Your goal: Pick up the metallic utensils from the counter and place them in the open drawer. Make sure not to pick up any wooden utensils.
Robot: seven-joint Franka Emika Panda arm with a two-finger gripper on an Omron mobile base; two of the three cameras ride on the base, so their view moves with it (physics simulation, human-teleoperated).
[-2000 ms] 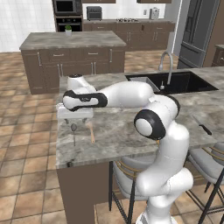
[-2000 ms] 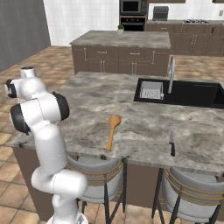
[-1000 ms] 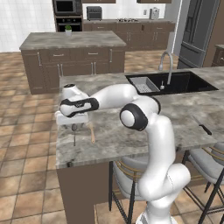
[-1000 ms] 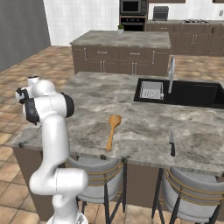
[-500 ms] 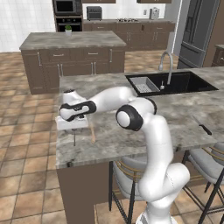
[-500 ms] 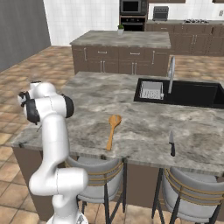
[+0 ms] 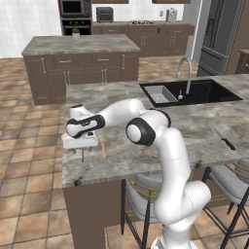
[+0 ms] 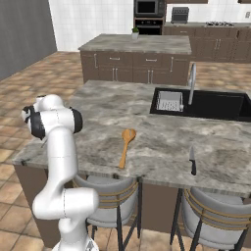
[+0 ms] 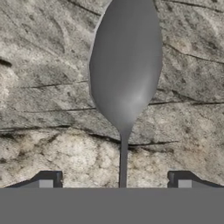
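Metal spoon (image 9: pixel 124 74) flat on the tabletop (image 7: pixel 194 131), at its near-left corner, directly under the tool (image 7: pixel 79 154). Tool spread wide, one fingertip (image 9: pixel 49 180) on each side of the slim handle, gripping nothing. Likely light, rigid and slick: thin stock lying flush against stone, so little to get under. Best taken across the narrow handle just behind the bowl, fingers closing square to it; the broad rounded bowl probably too wide and too smooth to pinch securely. Long axis runs straight up the hand view, bowl away from the fingertips, handle tip out of sight below the frame edge; which way that lies in the room cannot be told. In the right base view, orange-brown wooden spoon (image 8: pixel 125 145) mid-tabletop, well apart, to be left alone; dark knife (image 8: pixel 192 161) farther right.
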